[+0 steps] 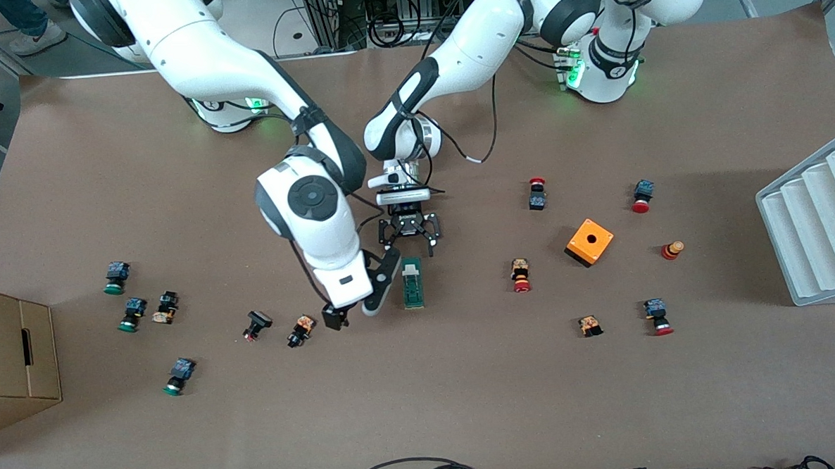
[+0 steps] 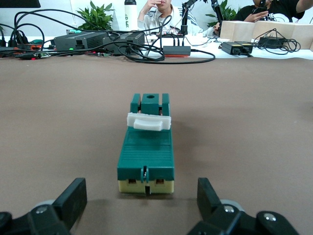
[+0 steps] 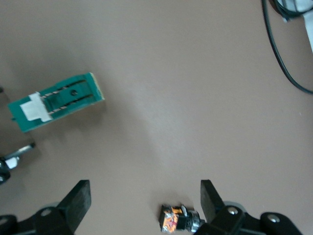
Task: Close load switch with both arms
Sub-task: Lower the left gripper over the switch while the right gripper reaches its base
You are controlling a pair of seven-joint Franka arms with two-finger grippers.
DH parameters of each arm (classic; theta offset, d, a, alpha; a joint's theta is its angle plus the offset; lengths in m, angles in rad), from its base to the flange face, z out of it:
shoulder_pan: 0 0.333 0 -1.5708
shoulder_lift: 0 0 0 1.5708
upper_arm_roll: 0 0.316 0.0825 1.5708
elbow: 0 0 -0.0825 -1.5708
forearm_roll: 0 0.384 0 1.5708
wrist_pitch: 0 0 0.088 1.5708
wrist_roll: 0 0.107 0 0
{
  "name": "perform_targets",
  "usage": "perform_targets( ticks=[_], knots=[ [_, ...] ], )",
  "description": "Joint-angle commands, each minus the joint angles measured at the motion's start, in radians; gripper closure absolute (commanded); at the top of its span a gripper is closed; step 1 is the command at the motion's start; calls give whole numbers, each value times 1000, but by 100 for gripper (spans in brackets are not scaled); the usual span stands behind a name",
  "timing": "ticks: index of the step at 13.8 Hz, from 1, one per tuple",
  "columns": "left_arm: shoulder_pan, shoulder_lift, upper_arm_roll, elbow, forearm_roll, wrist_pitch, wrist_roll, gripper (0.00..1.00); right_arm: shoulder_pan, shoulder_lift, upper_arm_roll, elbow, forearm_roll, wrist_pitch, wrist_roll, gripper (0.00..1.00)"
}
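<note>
Green load switch (image 1: 412, 282) lies free between the open left end effector (image 1: 410, 239) and open right end effector (image 1: 354, 313).

The load switch (image 1: 412, 283) lies flat near the middle of the tabletop (image 1: 425, 403). The left hand (image 1: 410, 236) sits just beside the switch's end that is farther from the front camera, fingers spread, not touching it. The right hand (image 1: 354, 309) hangs fingers apart over the tabletop just beside the switch, toward the right arm's end. A boxed unit (image 1: 590, 241) stands well apart from the switch, toward the left arm's end.
</note>
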Motion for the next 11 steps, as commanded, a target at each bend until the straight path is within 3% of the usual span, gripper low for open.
perform_targets(
  ticks=[1,11],
  knots=[
    [-16,29,2,32,16,-14,-23,0,24,-5,-12,-21,-30,20,4,0],
    [-19,49,3,30,19,-35,-24,0,76,63,-10,-18,-28,35,4,0]
  ],
)
